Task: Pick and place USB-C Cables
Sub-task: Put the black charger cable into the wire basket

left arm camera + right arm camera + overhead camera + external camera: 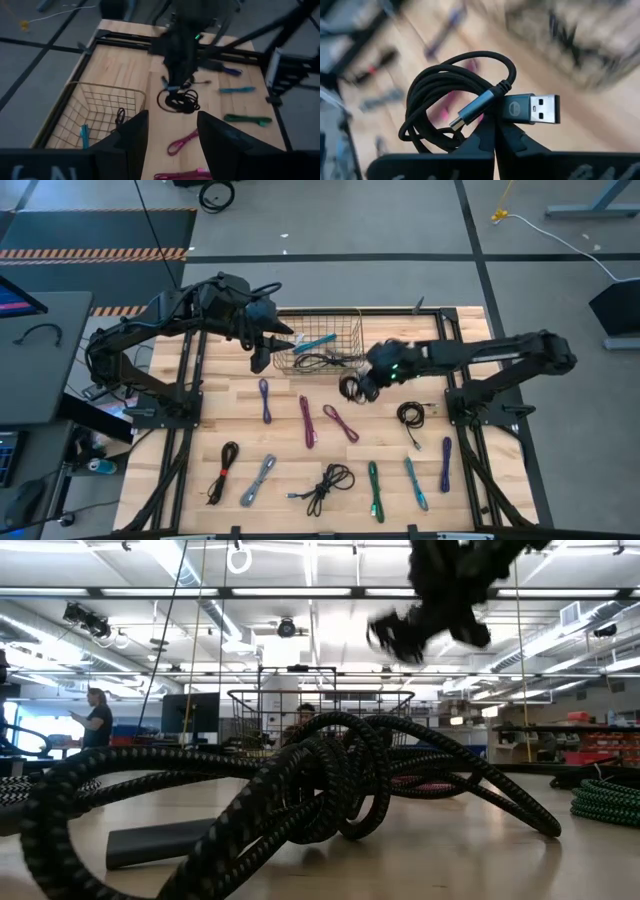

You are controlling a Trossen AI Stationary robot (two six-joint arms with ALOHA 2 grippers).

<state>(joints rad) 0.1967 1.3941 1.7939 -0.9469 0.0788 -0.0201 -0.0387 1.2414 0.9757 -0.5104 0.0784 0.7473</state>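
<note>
The right arm stretches in from the table's right side toward its middle, wrist bent down, the right gripper [357,386] with its fingers [485,137] pressed together on a coiled black cable [447,107] lifted clear of the tabletop. The left arm reaches in from the far left, elbow folded back, its left gripper [262,360] hanging near the far edge with the fingers [134,131] parted and nothing between them.

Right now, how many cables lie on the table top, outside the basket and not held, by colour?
Black cables: 3
Purple cables: 2
Magenta cables: 2
Grey cable: 1
Green cable: 1
Teal cable: 1
Total: 10
</note>
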